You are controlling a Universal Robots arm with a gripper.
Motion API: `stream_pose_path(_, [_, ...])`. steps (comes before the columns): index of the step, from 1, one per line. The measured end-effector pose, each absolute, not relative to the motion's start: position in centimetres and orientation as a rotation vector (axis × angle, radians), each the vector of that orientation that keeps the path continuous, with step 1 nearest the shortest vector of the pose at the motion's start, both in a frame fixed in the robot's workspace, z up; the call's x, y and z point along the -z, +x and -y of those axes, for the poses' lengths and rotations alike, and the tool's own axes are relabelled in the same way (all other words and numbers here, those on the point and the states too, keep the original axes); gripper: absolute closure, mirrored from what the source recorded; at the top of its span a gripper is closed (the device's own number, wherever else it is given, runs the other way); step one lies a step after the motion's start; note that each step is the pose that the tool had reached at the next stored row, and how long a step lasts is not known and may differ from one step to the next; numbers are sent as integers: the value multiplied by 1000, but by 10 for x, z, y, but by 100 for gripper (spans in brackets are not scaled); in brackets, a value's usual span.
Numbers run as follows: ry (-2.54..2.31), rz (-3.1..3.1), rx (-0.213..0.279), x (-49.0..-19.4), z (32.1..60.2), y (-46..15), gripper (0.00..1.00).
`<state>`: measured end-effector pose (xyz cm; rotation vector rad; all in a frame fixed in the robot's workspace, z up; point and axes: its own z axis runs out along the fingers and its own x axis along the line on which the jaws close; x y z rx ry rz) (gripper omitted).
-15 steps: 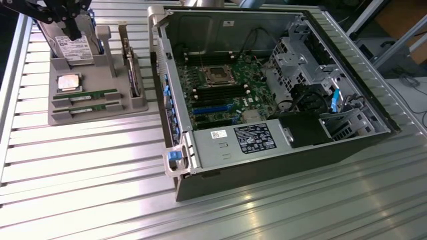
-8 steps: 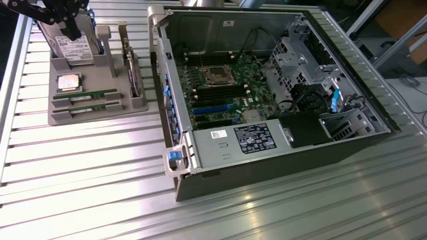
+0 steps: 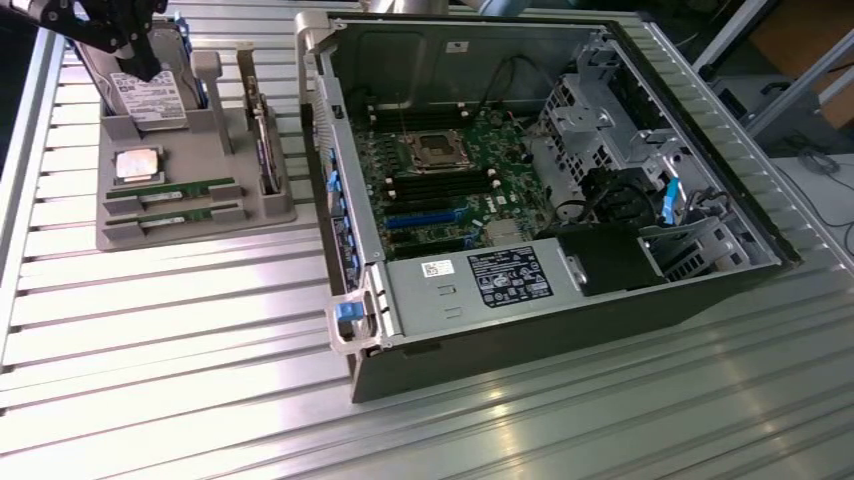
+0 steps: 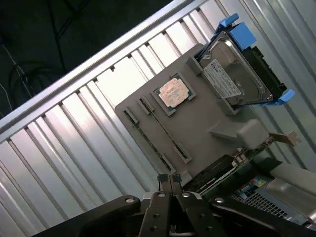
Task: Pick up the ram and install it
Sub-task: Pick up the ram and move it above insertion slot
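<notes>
Now hovering above the hard drive [image 3: 150, 98], pincer [image 3: 139, 72] pinched shut on nothing, well apart from the ram [image 3: 174, 213] seated in the gray holder [image 3: 134, 238] beside its twin stick [image 3: 174, 190], CPU [image 3: 138, 163] and bracketed card [image 3: 267, 140] close by, open computer case [image 3: 534, 335] alongside.

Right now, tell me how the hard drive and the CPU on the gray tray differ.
The hard drive is larger, a long rectangle; the CPU is a small square. The drive wears blue rails; the CPU is bare. The drive is propped up; the CPU lies flat in a recess. Both are silvery and sit on the tray.
</notes>
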<state>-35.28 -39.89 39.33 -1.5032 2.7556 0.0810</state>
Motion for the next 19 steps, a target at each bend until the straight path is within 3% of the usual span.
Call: stream_pose_path(19, [-2232,-2228,-79,-393,399,-353,89])
